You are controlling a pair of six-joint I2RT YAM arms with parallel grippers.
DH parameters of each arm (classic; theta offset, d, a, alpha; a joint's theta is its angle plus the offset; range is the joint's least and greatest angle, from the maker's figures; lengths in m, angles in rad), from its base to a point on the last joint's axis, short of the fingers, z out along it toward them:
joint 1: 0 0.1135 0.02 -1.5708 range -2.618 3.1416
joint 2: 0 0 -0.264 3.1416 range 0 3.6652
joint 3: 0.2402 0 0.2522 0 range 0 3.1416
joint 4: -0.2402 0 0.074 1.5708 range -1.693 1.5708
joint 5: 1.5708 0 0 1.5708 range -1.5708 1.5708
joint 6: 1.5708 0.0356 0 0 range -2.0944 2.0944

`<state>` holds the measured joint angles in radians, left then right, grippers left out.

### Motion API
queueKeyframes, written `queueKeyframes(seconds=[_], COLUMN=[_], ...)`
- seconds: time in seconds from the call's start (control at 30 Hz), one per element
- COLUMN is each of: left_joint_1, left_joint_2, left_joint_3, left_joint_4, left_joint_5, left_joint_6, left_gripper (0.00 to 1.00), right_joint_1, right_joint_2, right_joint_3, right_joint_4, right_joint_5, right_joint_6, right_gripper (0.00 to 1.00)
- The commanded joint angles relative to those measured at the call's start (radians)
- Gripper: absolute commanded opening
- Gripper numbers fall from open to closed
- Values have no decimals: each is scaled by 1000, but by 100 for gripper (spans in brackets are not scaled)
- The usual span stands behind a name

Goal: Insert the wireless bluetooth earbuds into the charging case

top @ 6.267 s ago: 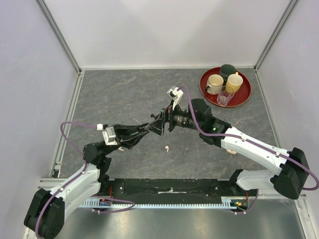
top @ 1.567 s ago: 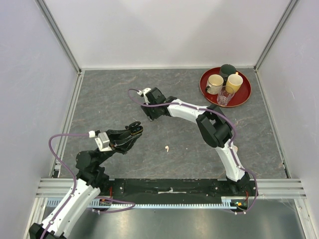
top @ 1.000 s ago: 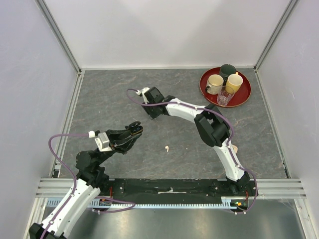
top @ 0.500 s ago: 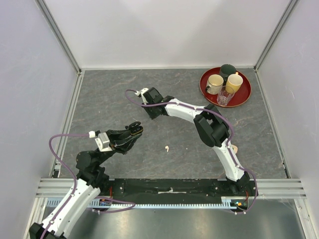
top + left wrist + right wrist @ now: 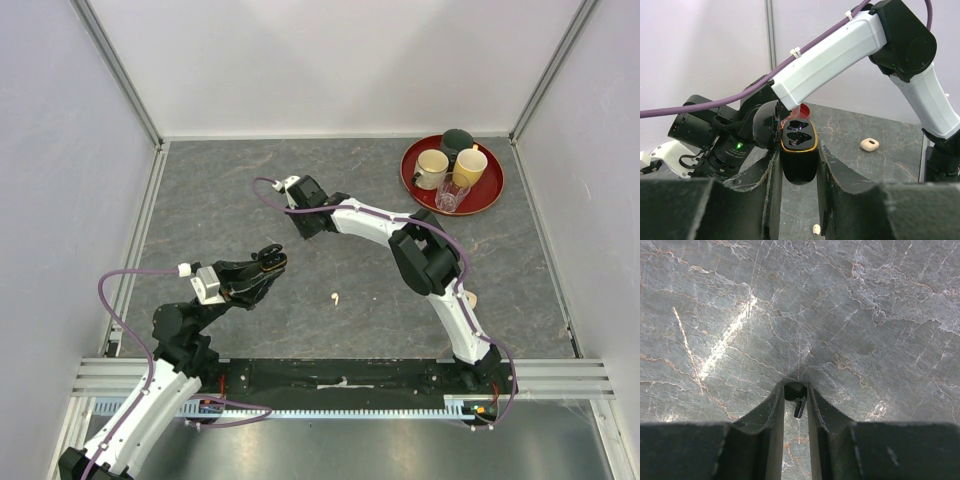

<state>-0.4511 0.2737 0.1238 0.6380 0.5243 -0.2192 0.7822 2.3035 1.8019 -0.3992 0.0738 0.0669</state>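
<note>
R gripper [image 5: 796,396] almost fully closed, only a narrow slit, tips down at the grey marble-pattern tabletop [image 5: 865,315]. Pinching tiny black stemmed earbud [image 5: 795,391] between the fingertips. Bud right at table level; lifted or not, cannot tell. In top cam: R arm stretched far fwd and left, gripper over mid-table.

L gripper [image 5: 799,150] clamped narrow on glossy black gold-rimmed charging case [image 5: 799,170] — held upright above the table, fingers pressing both sides of the body, lid hinged open to the left in L wrist cam. Two dark cavities showing in the case top; filled or not, cannot tell.

Small curved cream-white earbud [image 5: 335,298] lying loose on the table between the two arms, apart from both grippers; also seen low in L wrist cam, below the case. Cream pebble-shaped rounded item [image 5: 869,144] on the table near R arm's lower link. Round red tray [image 5: 415,190] w/ cups at far right corner — well apart from both grippers.
</note>
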Motion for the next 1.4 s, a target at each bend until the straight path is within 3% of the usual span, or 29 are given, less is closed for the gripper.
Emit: queueKeyframes(seconds=[0.0, 0.33, 0.5, 0.57, 0.67, 0.9, 1.03, 1.37], left_joint_1=[-1, -3, -3, -3, -3, -3, -3, -3], left_joint_2=[-10, -10, -7, -7, -7, -5, -5, 9], left_joint_3=[-4, -4, -4, -4, -4, -6, -6, -4], left_joint_4=[35, 38, 42, 40, 42, 40, 40, 46], left_joint_5=[-15, -15, -15, -17, -17, -18, -23, -15], left_joint_6=[11, 11, 11, 9, 9, 11, 15, 11], left_gripper=[2, 2, 2, 2, 2, 2, 2, 2], right_joint_1=[-4, -4, -4, -4, -4, -3, -3, -1], right_joint_2=[-64, -41, -26, -16, -7, 17, 33, 51], right_joint_3=[-24, -59, -50, -32, -10, 25, 36, 47], right_joint_4=[48, 3, 3, -3, -9, -29, -46, -59], right_joint_5=[26, 40, 37, 32, 34, 11, 0, -3], right_joint_6=[37, 25, 25, 22, 17, -6, -4, -4], right_gripper=[19, 25, 35, 43, 46, 46, 40, 34])
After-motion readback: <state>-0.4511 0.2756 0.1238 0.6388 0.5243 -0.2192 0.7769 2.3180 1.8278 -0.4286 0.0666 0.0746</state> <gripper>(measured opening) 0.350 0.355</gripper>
